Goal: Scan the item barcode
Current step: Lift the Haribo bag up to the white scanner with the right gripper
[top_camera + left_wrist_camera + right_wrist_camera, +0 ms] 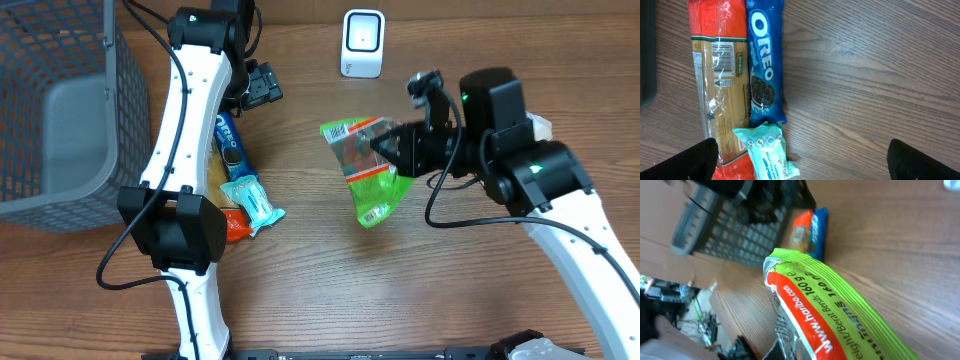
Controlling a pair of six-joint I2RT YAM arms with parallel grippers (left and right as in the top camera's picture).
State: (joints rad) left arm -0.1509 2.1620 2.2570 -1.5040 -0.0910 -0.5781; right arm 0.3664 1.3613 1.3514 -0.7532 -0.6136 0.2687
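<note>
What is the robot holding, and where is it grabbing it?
The right arm's jaws pinch the green snack bag by its edge nearest that arm. The left jaws are open, empty.

Tabletop: bare wood across the front centre, and an open lane between the green bag and the packets at left. Obstacles, left: mesh basket; left arm slanting over pasta packet, Oreo pack and teal packet. Obstacles, rear and right: white scanner, a bare strip between it and the bag; right arm.
</note>
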